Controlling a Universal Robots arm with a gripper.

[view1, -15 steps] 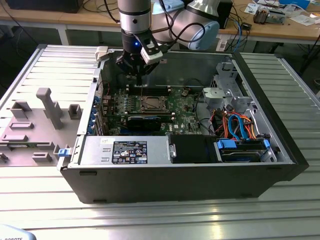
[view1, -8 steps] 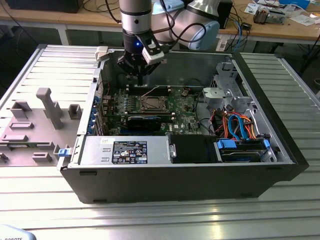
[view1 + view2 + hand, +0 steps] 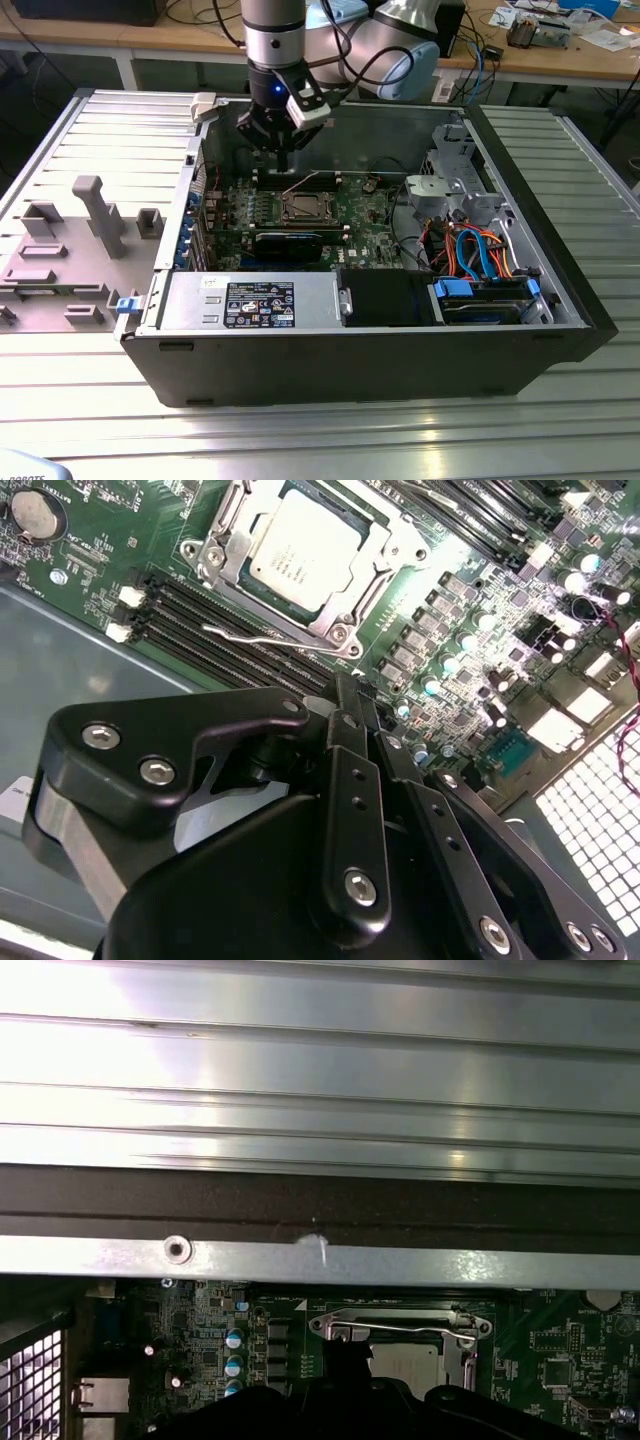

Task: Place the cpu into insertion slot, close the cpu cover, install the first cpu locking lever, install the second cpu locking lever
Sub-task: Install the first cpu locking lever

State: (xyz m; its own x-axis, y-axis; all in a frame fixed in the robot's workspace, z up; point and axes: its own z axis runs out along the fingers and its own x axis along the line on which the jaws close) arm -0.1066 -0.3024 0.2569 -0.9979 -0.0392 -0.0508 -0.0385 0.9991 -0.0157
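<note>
The cpu (image 3: 303, 556), a square chip with a silver-grey top, lies in the insertion slot (image 3: 304, 208) on the green board. The cpu cover (image 3: 372, 548), a silver frame, lies down around the chip. A thin wire locking lever (image 3: 268, 636) runs along the socket's side, between it and the black memory slots. In the exterior view a thin lever (image 3: 303, 183) slants up from the socket. My gripper (image 3: 284, 164) hangs just above the board behind the socket. Its black fingers (image 3: 345, 740) are shut together with nothing between them. In the first wrist view the socket (image 3: 404, 1345) sits below the case wall.
The open computer case (image 3: 560, 250) walls in the board. A long black card (image 3: 290, 243) lies in front of the socket. A drive cage with blue and orange cables (image 3: 470, 250) fills the exterior view's right. A grey fixture (image 3: 95, 215) stands outside on the exterior view's left.
</note>
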